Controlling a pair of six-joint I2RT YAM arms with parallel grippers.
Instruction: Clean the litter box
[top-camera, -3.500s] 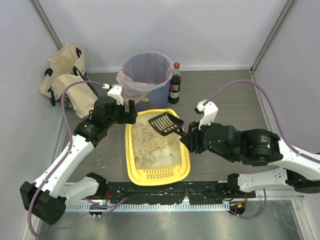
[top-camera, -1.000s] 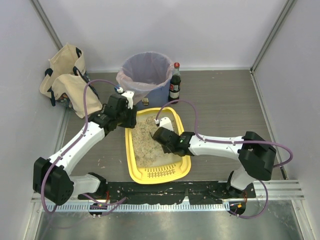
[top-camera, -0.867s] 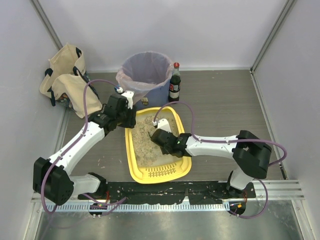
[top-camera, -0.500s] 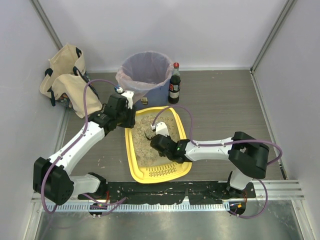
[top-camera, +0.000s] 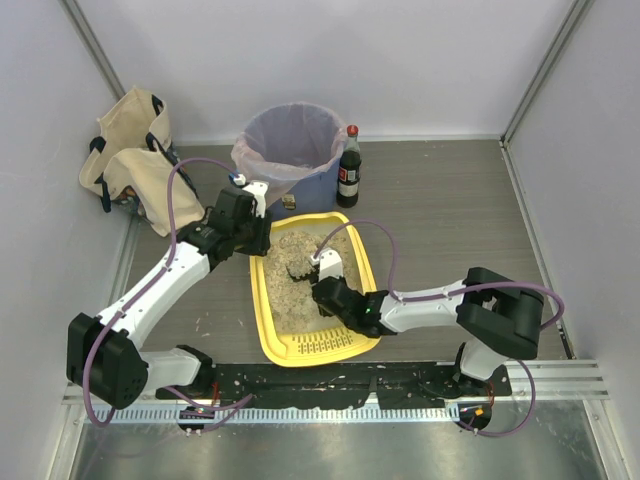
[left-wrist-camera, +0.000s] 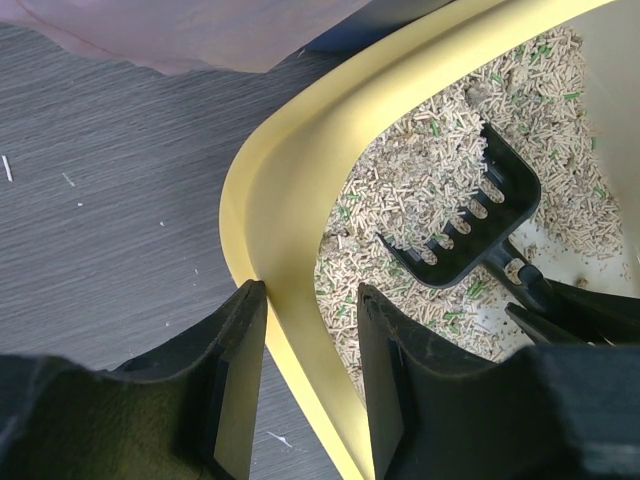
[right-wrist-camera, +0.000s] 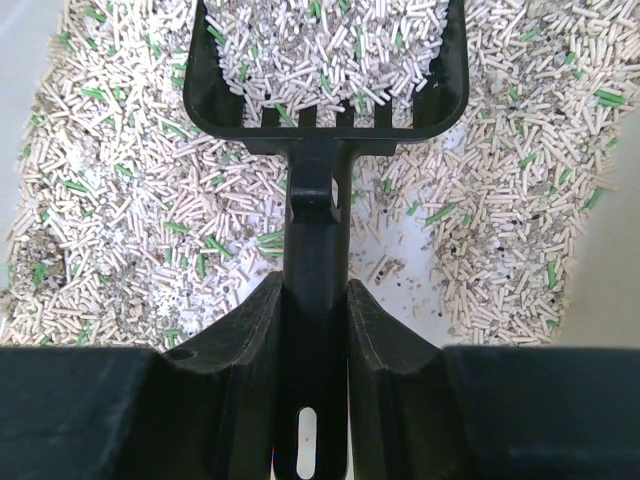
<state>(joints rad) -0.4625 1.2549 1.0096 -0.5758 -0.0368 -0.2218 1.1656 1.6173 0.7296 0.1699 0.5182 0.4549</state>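
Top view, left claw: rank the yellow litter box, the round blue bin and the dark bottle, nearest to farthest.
1. Yellow plastic litter box: the left claw straddles its far-left rim.
2. Round blue bin with clear liner: just behind the claw.
3. Dark bottle with red cap: farther back and right, beside the bin.

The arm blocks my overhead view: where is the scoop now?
Right wrist view: the black scoop is in the litter box among the pellets, handle clamped in the right end effector, toward the box's far left side.
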